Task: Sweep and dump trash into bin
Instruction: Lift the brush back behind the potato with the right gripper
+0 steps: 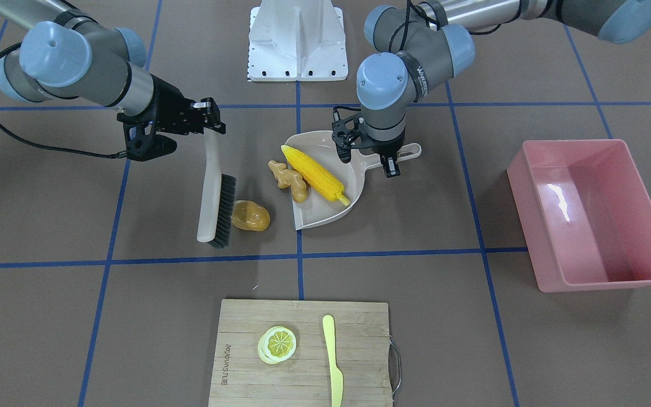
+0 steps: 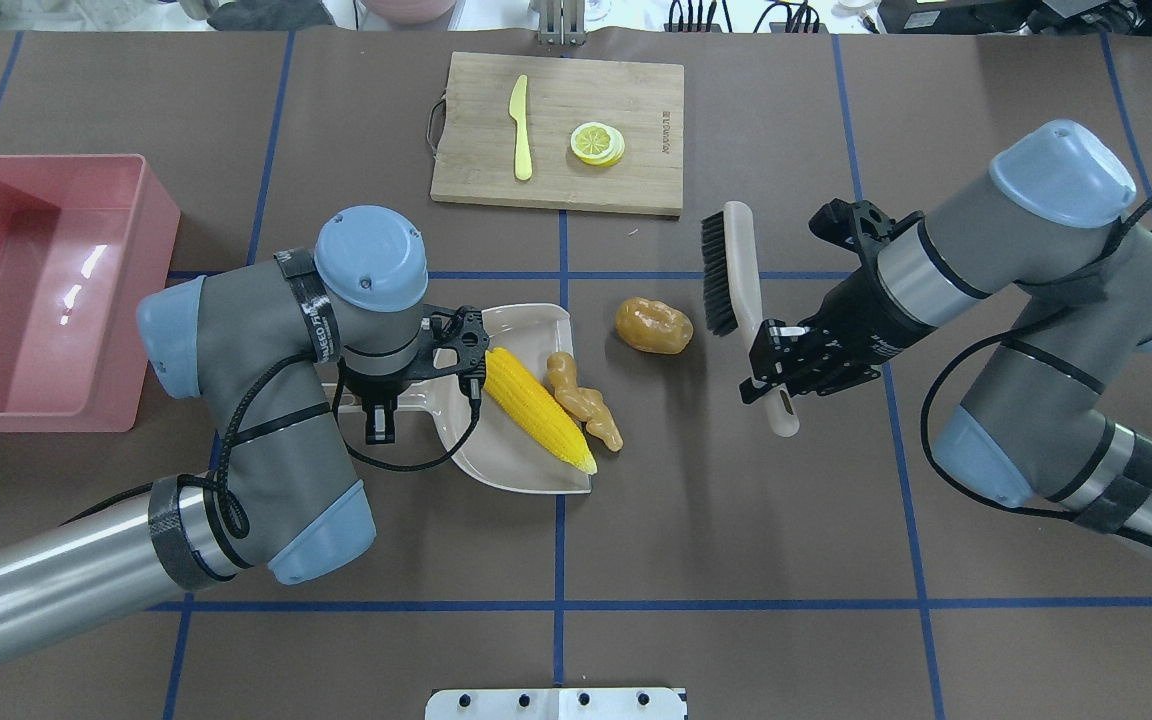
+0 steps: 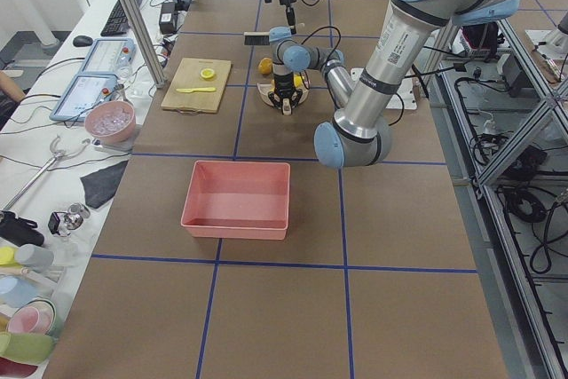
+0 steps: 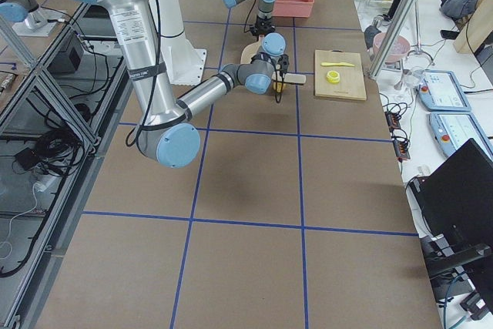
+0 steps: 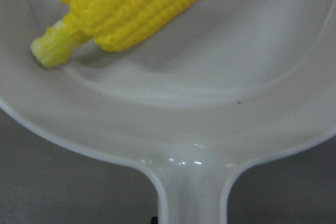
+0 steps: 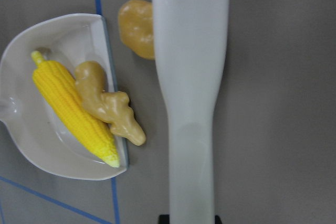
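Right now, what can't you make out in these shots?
Right wrist view: the brush handle covers one side of the potato.
Left wrist view: blurred; the corn is cut off by the top edge.
Overhead: the left arm's wrist hides most of the dustpan handle.
Side views: the toy food is too small, partly behind the arms.

overhead from behind, front view opposite, distant side views, wrist close-ups share corn cob (image 5: 131, 9)

corn (image 2: 536, 408) in dustpan (image 2: 526, 330) | ginger (image 2: 586, 400) seemingly across its lip | potato (image 2: 653, 325) between dustpan, brush (image 2: 736, 280) | bin (image 2: 36, 300) well apart
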### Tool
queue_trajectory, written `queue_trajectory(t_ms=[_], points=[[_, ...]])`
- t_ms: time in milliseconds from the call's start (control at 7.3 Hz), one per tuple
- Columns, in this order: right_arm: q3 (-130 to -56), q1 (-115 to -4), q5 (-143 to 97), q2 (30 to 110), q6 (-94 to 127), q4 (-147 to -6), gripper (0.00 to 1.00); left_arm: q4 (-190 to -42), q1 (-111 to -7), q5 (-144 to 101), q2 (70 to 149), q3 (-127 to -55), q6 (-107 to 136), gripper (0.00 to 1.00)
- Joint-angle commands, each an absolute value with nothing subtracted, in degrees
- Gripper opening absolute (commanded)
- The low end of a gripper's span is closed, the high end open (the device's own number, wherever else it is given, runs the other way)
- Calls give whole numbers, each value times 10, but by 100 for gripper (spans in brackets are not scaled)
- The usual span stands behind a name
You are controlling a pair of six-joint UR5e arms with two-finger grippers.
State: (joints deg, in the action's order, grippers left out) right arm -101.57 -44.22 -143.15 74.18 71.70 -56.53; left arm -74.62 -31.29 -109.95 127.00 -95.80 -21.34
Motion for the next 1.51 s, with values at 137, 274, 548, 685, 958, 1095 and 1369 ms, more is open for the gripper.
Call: queue_trajectory(t_ms=[137,274,548,685,958,1095,1369], points=[[-1014,-393,-1427,769,643,-560,0,-746,-313,-1100,1270,-957,-213,0],[-1010,-380,-1414,768,569,-561,0,-746,-313,-1100,1270,-957,-213,0],[-992,-411,-1411,768,496,-562,0,-746,-313,-1100,1270,-955,-213,0],[-971,-433,-1412,767,457,-562,0,-746,-313,-1100,1271,-951,-213,0],[-950,-444,-1415,763,447,-563,0,-746,-313,-1100,1271,-951,-213,0],[-950,-424,-1412,759,452,-565,0,-756,-313,-1100,1271,-950,-213,0],[-954,-397,-1418,750,480,-567,0,-758,-313,-1100,1271,-946,-213,0]])
